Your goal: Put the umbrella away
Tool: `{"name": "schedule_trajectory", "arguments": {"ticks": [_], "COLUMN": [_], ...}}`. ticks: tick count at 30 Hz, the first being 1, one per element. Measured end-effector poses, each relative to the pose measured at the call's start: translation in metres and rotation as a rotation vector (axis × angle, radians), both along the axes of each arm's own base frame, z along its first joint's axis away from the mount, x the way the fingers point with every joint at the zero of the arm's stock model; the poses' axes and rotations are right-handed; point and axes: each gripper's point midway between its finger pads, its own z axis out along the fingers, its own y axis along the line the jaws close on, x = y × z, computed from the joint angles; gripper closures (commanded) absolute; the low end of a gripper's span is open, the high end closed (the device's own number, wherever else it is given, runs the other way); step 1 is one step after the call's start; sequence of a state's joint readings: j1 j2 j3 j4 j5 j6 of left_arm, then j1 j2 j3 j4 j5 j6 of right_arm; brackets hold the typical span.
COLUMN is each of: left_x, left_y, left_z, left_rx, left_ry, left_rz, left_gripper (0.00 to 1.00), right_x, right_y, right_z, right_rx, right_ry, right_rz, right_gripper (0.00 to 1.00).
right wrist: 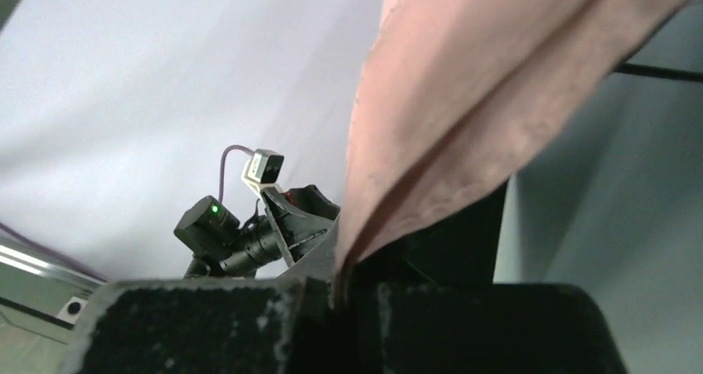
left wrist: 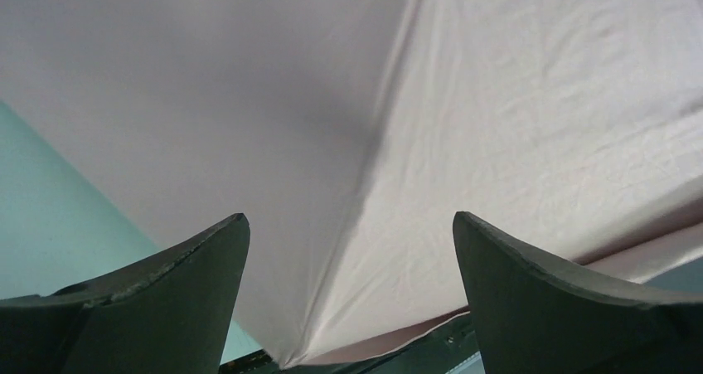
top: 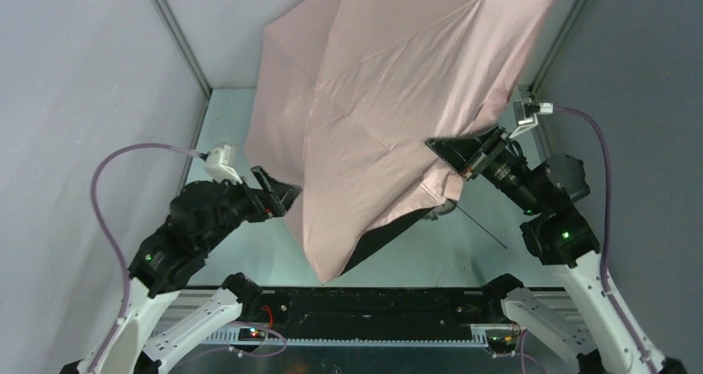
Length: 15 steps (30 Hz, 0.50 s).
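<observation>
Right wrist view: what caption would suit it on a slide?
Right gripper pinching a fabric fold of the pale pink umbrella.

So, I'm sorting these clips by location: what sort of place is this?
Probably a lab test booth, not a home: plain grey walls on metal posts enclose a pale table, with a left arm and a right arm bolted at its near edge, an umbrella between them.

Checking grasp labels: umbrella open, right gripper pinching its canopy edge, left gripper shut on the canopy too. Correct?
No: the left gripper is open, gripping nothing, as the left wrist view shows. The umbrella is open; the right gripper pinches its canopy edge.
</observation>
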<state>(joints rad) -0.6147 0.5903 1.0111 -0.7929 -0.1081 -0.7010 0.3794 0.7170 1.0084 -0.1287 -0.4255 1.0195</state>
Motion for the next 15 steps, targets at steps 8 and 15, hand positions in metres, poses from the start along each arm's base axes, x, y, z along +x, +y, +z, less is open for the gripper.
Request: {"name": "schedule_trajectory", "arguments": {"ticks": [8,15], "left_x": [-0.019,-0.022], "left_y": [0.017,0.019], "left_z": [0.075,0.15], "left_rx": [-0.001,-0.027], "left_ry": [-0.136,-0.26], "left_rz": [-0.015,-0.034], "left_gripper": [0.0,0.0], "right_x": [0.022,0.07], "right_y": [0.048,0.075], "right_z": [0.07,0.103], "right_rx": [0.073,0.048], "right_ry": [-0.069,-0.109], "right_rz": [-0.059,-0.206], "right_gripper": [1.0,1.0]}}
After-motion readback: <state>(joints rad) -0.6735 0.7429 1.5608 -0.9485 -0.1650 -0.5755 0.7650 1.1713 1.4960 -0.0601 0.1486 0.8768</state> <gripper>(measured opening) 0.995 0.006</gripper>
